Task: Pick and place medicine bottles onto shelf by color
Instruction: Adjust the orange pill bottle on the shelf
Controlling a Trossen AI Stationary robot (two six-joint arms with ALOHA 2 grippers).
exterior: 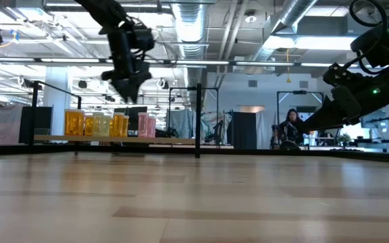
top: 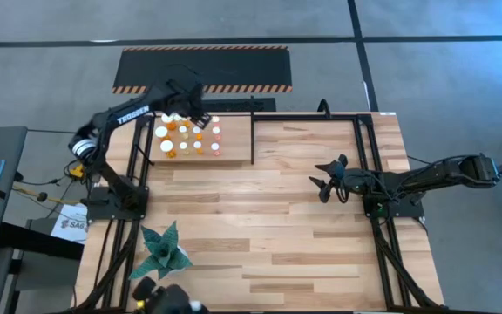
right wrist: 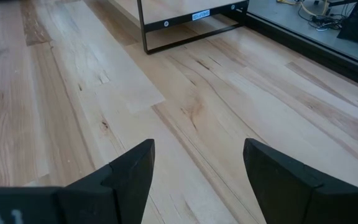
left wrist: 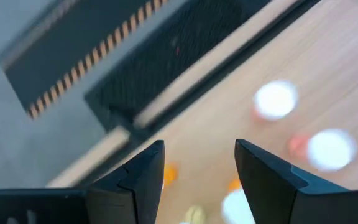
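Medicine bottles (top: 188,136) stand all together on the shelf (top: 225,153), at the far left corner of the table (top: 268,227). In the low view you see them in one row, the orange and amber ones on one side and the pinkish ones (exterior: 146,125) next to them, so the sorting by color looks nearly finished or finished. You find no bottle lying on the open table in any view, so I judge that little or nothing is left to pick. Above the bottles hangs the left gripper (top: 200,118); its fingers (left wrist: 143,174) are spread apart and nothing is between them. The right gripper (top: 326,180) waits over the middle right of the table, also with fingers apart and holding nothing.
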